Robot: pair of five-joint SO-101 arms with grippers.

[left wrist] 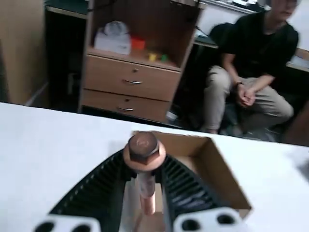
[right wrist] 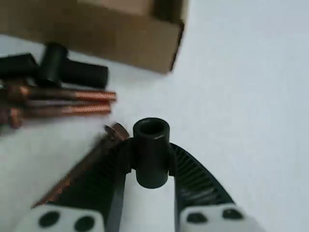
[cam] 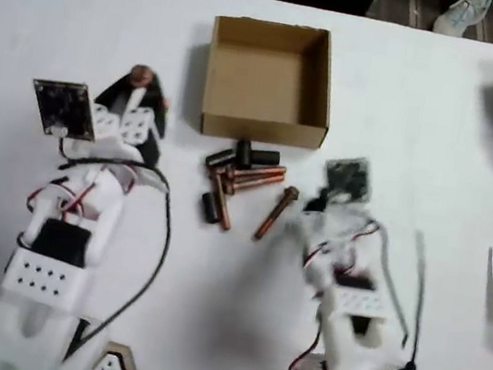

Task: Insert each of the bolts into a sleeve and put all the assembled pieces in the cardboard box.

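1. High view: the left gripper (cam: 138, 83) is closed on a copper bolt (cam: 140, 72) and held above the white worktop (cam: 424, 129). The cardboard box (cam: 268, 80), open side up, sits just beside this gripper on the side toward the right arm (cam: 343, 285). The loose bolts (cam: 250, 176) and loose sleeves (cam: 244, 155) are heaped between the two arms, against the box's near wall. A single bolt (cam: 276, 213) lies apart from the heap, just beside the right arm's front end.
2. Left wrist view: the left gripper (left wrist: 143, 162) has its jaws nearly together, pinching the bolt (left wrist: 143, 147) by the shank just under the hex head. The bolt stands upright, with its head above the fingertips. The cardboard box (left wrist: 212, 159) lies just beyond the gripper.
3. Right wrist view: the right gripper (right wrist: 151, 154) is clamped on a black sleeve (right wrist: 151, 145), jaws parted only by its width. The sleeve's open bore faces the camera. Beyond the gripper, the loose bolts (right wrist: 67, 101) lie side by side. The loose sleeves (right wrist: 72, 72) come next, then a corner of the cardboard box (right wrist: 96, 29). The head of the single bolt (right wrist: 113, 131) is just beside one finger, and its shank runs under that finger.
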